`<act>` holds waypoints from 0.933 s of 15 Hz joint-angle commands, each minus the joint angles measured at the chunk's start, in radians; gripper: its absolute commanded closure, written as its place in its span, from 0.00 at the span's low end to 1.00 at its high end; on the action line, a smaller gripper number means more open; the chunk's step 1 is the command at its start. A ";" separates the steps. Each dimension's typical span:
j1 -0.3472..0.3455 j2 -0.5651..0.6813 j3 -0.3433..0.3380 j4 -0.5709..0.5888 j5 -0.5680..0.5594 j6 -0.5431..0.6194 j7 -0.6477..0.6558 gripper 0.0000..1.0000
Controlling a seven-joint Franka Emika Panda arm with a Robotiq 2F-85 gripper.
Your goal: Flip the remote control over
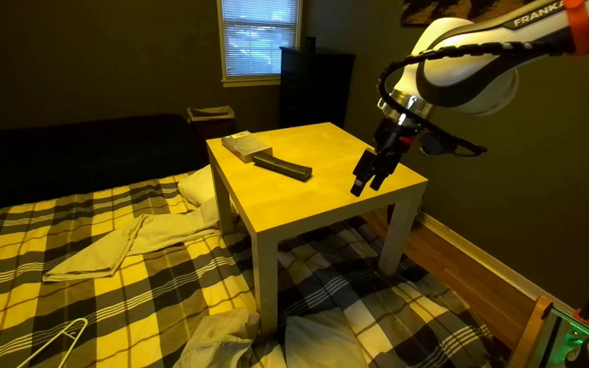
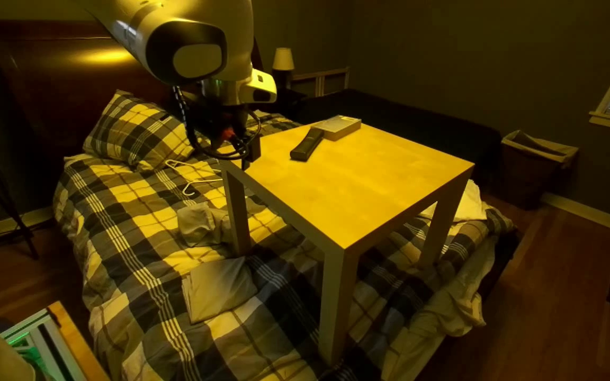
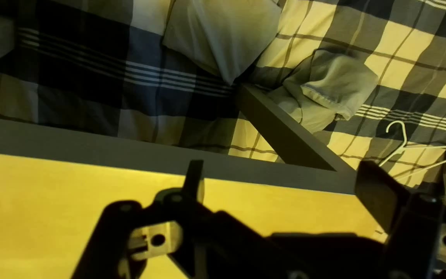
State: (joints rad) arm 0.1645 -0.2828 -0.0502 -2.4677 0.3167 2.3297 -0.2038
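Observation:
The remote control (image 1: 282,167) is a slim dark bar lying flat on the yellow tabletop. It also shows in an exterior view (image 2: 307,145), one end close against a pale box; I cannot tell whether they touch. My gripper (image 1: 366,187) is above the table near its edge, apart from the remote and off to one side of it. In the wrist view the gripper (image 3: 283,170) has its two fingers wide apart, with only the table edge and bed between them. It is open and empty. The remote does not show in the wrist view.
The yellow table (image 1: 325,140) stands on a bed with a plaid cover (image 1: 120,306). The pale flat box (image 1: 246,145) lies at a table corner by the remote. Grey cloths (image 2: 220,288) lie round the table legs. A white hanger (image 3: 405,146) lies on the bed.

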 commanded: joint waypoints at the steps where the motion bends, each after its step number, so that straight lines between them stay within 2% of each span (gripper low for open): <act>1: -0.010 0.213 0.034 0.118 0.039 0.020 0.054 0.00; 3: -0.020 0.312 0.056 0.199 0.027 0.001 0.111 0.00; 5: -0.024 0.358 0.075 0.263 0.068 0.011 0.079 0.00; 6: -0.035 0.291 0.080 0.183 0.025 0.015 0.085 0.00; 9: -0.039 0.354 0.094 0.255 0.041 0.016 0.087 0.00; 14: -0.042 0.357 0.094 0.263 0.043 0.016 0.087 0.00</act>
State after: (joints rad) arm 0.1537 0.0740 0.0122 -2.2063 0.3635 2.3469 -0.1200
